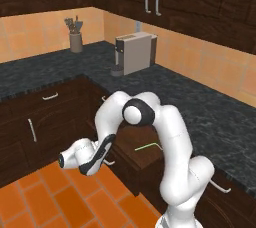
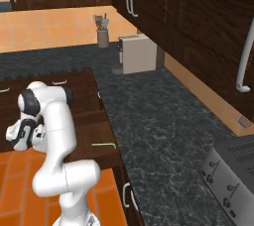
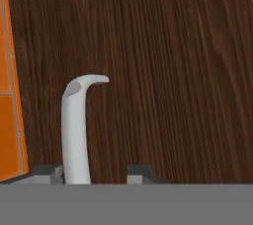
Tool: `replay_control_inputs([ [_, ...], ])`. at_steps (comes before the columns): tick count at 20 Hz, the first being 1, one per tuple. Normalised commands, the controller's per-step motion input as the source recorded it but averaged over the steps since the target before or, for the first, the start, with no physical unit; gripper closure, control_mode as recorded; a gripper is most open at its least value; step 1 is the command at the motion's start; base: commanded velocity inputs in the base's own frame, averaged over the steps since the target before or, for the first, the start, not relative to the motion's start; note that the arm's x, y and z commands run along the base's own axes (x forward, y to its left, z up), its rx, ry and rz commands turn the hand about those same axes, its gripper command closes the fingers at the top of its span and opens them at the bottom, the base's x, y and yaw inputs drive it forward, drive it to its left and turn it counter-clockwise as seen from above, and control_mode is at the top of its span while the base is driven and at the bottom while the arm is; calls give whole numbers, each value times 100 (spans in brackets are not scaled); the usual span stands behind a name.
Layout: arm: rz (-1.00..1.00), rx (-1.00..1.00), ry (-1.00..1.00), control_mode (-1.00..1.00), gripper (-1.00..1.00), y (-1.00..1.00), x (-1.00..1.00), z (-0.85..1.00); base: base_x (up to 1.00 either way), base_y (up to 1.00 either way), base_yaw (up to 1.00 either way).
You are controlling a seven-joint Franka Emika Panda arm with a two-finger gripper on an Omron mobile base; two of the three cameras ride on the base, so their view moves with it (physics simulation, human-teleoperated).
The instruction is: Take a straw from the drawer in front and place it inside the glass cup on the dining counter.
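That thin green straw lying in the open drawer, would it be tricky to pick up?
Probably fiddly. The straw looks very thin and lies flat on the drawer floor, so the fingers have little to close on. Being round, it may roll when nudged, though its bent end should check that. It looks very light, so a touch could shift it.

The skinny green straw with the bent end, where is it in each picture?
Left base view: the thin light-green straw lies in the open dark-brown wooden drawer, just below the white arm's elbow, centre of the picture.
Right base view: it lies in the drawer lower centre-left, beside the arm.
Hand view: this one shows the drawer's front and its curved silver handle, not the straw.
Shared landmark: the beige boxy coffee machine on the black speckled counter.
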Motion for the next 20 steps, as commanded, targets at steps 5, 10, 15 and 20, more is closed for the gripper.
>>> replay_control_inputs([
  [5, 0, 18, 4, -100, -100, 10, -64, 43, 0, 0, 0],
  [10, 0, 47, 33, -100, -100, -3, -40, 57, 0, 0, 0],
  [15, 0, 43, 16, -100, -100, -11, -63, 80, 0, 0, 0],
  [20, -12, 29, 0, -100, -100, -90, -35, 100, 0, 0, 0],
])
